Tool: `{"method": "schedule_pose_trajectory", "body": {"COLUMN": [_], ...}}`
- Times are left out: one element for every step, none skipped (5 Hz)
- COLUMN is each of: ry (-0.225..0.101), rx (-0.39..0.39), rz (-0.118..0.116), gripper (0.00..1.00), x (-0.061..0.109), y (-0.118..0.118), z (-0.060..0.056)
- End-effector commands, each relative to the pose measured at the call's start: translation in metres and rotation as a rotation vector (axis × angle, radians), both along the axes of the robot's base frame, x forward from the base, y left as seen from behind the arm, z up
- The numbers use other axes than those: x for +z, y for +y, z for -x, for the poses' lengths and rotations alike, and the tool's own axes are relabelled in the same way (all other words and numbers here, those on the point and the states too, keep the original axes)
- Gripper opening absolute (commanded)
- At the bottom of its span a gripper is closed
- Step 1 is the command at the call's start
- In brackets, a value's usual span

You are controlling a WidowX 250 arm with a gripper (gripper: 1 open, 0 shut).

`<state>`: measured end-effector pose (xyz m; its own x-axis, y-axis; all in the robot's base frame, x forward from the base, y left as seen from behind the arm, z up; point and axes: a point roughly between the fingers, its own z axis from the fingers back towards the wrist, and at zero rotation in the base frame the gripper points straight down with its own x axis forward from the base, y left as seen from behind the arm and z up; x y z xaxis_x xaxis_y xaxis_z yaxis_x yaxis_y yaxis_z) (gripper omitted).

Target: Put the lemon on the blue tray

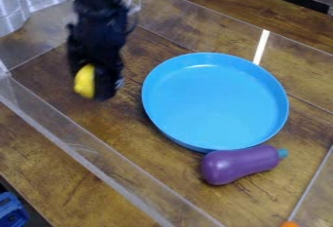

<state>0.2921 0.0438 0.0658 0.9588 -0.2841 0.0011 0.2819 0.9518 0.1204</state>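
Observation:
The lemon [85, 82], small and bright yellow, hangs between the black fingers of my gripper [90, 83], which is shut on it. The arm is motion-blurred and stands left of the blue tray [216, 102], a wide round shallow dish on the wooden table. The lemon is lifted a little off the table, about a hand's width from the tray's left rim. Nothing lies in the tray.
A purple eggplant [240, 164] lies just in front of the tray's near right rim. Clear plastic walls [78, 143] run along the near left side and the back. A white strip [262, 46] lies behind the tray.

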Motion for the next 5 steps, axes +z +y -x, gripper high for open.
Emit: {"method": "schedule_pose_trajectory", "body": {"ry": [-0.114, -0.144, -0.153, -0.173, -0.167], "rx": [-0.114, -0.222, -0.174, -0.157, -0.112], "rz": [-0.043, -0.067, -0.091, -0.11, -0.112], "gripper": [0.0, 0.0, 0.0, 0.0, 0.0], "x": [0.044, 0.054, 0.076, 0.091, 0.092], "y": [-0.021, -0.038, -0.062, -0.093, -0.132], "z": [-0.018, -0.022, -0.019, -0.018, -0.013]}}
